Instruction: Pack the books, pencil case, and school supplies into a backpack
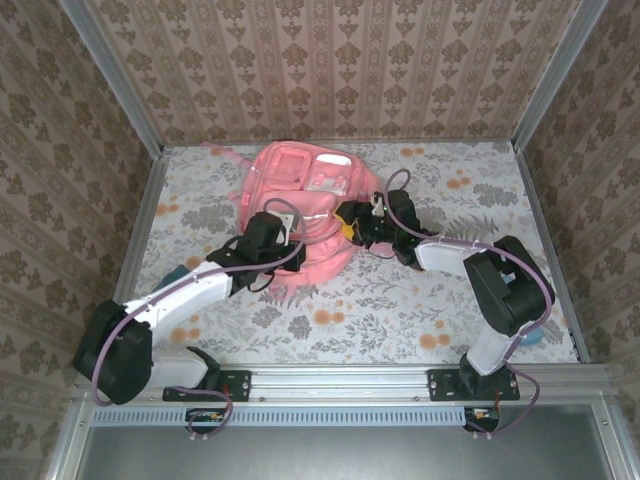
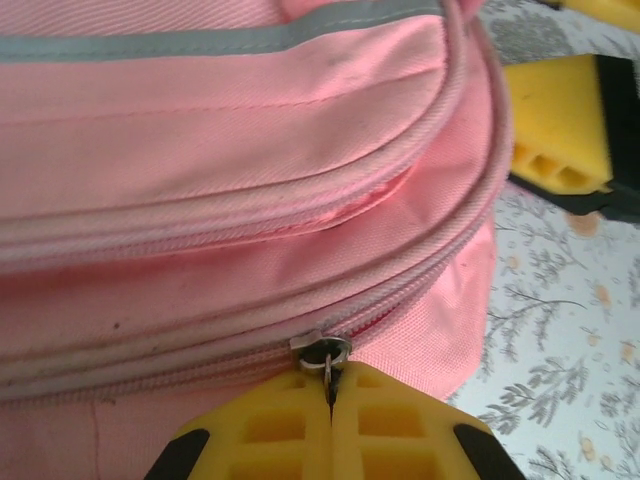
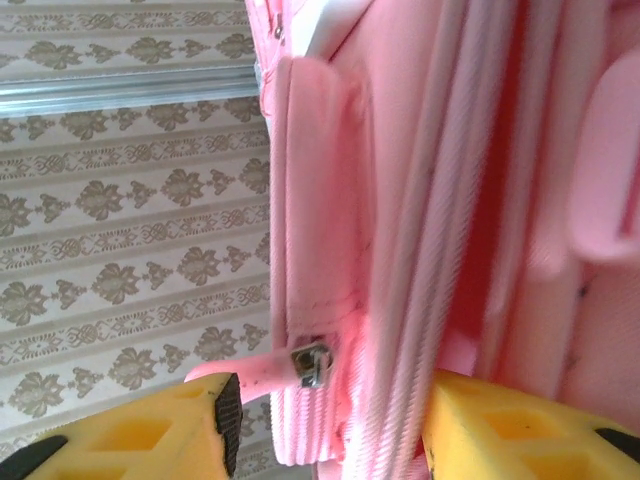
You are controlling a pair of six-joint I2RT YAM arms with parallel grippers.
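Staged test booth — wallpapered panels, aluminium frame

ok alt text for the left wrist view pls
The left tool, shut, pinches the metal zipper pull of a pink backpack at the bottom edge. Zipped seams and a grey stripe run across above, and the floral table is at right.

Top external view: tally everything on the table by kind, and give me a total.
Pink backpack: 1
Robot arms, left arm and right arm: 2
Small blue things, one beside the left arm, one by the right arm, too hidden to name: 2
Total: 5
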